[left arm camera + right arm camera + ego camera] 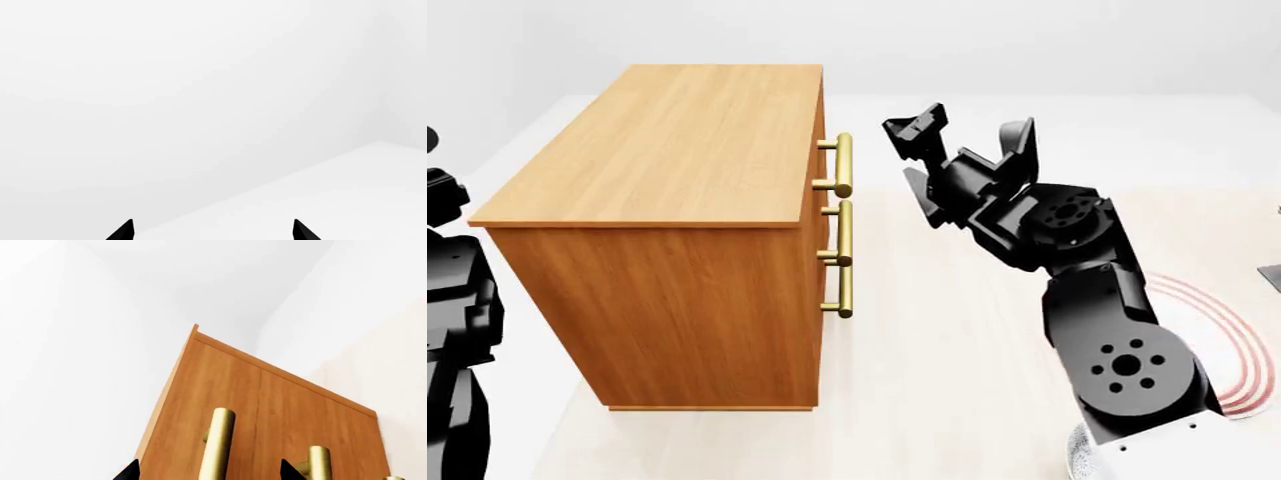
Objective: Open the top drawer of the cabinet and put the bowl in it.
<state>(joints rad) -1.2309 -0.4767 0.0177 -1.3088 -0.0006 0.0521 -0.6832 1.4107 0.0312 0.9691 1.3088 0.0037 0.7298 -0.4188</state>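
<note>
Right hand [968, 135] hung just beside the cabinet [681, 230], level with the top drawer [220, 405], fingers spread wide and empty, facing its brass handle [842, 165] without touching. Drawer shut. Left hand [213, 231] parted too, holding nothing, away from the cabinet. Bowl [1077, 455] barely visible, well apart from the cabinet.

Orange-brown cabinet, brass handles, black arms

The cabinet [681, 200] is orange-brown wood grain with 3 shiny brass bar handles [843, 165]. Beside them the right gripper [961, 140] is matt black. Behind its arm, a white plate [1228, 340] carries thin red rings; the floor [948, 330] below is pale cream, the walls [167, 75] white.
</note>
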